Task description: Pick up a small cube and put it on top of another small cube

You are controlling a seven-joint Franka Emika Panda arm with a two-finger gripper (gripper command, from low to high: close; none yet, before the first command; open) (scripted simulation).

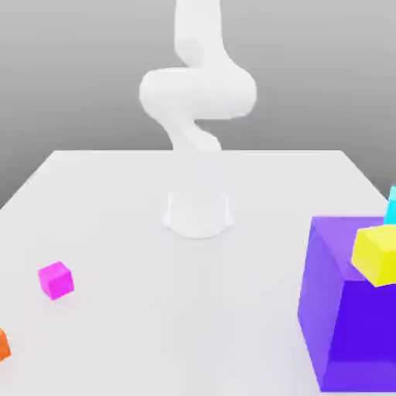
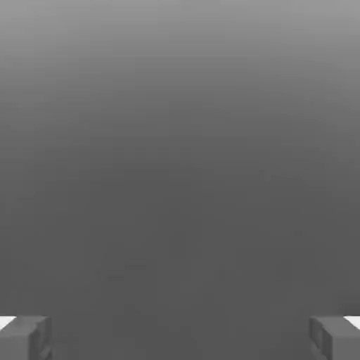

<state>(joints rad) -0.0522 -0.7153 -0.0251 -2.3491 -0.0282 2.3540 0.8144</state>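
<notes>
The small magenta cube [image 1: 56, 279] rests on the white table [image 1: 139, 201] toward the exterior view's left, near the front. At the exterior view's right edge a sliver of the cyan cube [image 1: 391, 205] shows behind the yellow cube, mostly cut off. The white arm [image 1: 197, 93] rises from its base [image 1: 198, 213] at the table's middle and leaves the picture upward. In the hand view my gripper [image 2: 180, 337] is open: its grey fingertips [image 2: 24, 337] stand far apart with nothing between them, against a plain grey background.
A big purple block [image 1: 352, 309] stands at the front on the exterior view's right, with a yellow cube [image 1: 377, 254] at its upper near edge. A small orange cube [image 1: 2, 344] sits at the front left edge, partly cut off.
</notes>
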